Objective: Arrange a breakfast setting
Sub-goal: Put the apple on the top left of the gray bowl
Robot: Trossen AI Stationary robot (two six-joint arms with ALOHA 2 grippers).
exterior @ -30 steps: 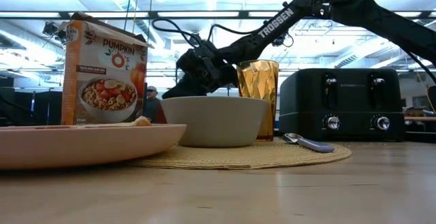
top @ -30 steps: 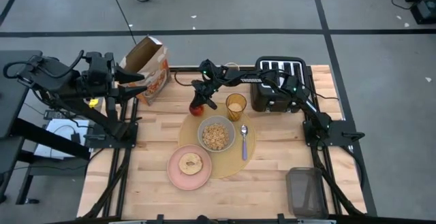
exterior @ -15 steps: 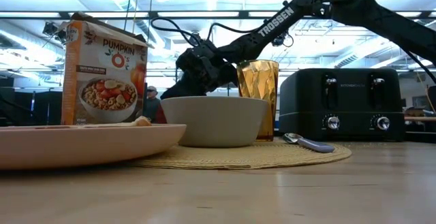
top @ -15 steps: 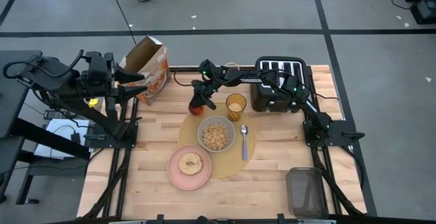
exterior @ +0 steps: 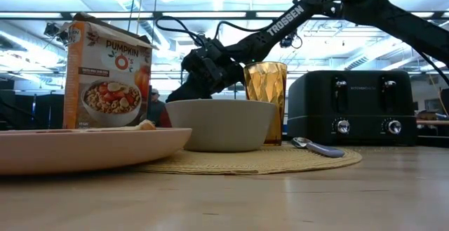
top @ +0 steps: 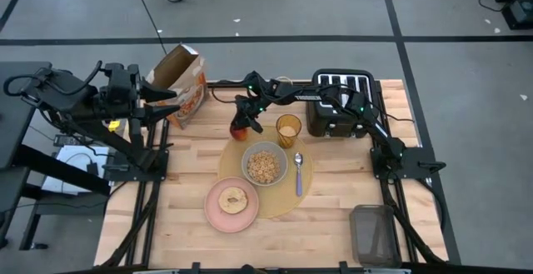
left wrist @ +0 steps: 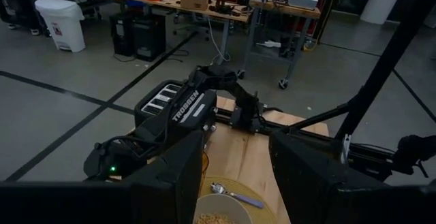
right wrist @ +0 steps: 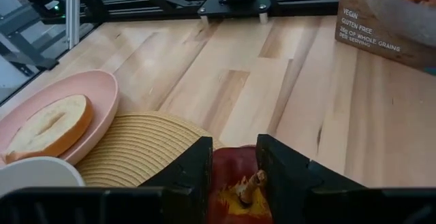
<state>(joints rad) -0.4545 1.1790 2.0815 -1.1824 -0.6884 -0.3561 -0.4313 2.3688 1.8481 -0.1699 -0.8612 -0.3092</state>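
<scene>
Since the right claw [right wrist: 235, 163] is not yet clamped on the red apple [right wrist: 235, 183] beside the placemat [right wrist: 136, 149], I'd grip it gently before lifting.

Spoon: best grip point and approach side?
Take the spoon by its purple handle from straight above, tool closing across its width. It lies flat on the placemat beside the bowl, with the handle on the side away from the toaster, free of neighbours.

Placemat [top: 279, 192]: round, tan, woven.
Bowl [top: 264, 166]: grey, cereal-filled, on placemat.
Tumbler [top: 288, 129]: amber, upright, behind bowl.
Spoon [top: 298, 174]: purple handle, beside bowl.
Plate [top: 218, 211]: pink, overlaps placemat edge.
Bagel half [top: 233, 199]: on plate.
Apple [right wrist: 235, 183]: red, between jaws of right gripper [right wrist: 235, 161].
</scene>
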